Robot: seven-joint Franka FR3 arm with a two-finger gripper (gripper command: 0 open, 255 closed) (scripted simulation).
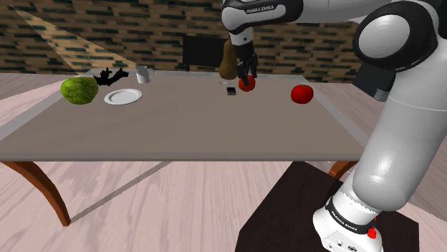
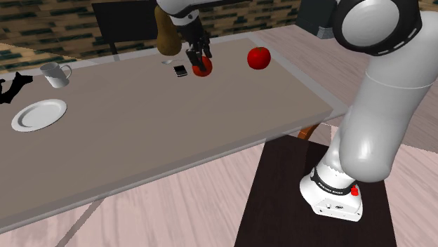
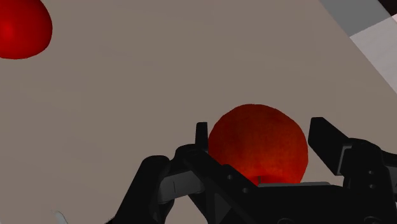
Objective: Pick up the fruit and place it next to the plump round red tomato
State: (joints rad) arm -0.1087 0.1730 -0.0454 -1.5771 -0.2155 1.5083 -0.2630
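Red fruit sits pinched between the fingertips of the hand, low at the far side of the table and well apart from the tomato. Round and gripped only near the tips, it could slip out and roll away.

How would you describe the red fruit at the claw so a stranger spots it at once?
On the grey table, follow the white arm down to its black claw. The red fruit sits there; the other red ball lies apart, alone.
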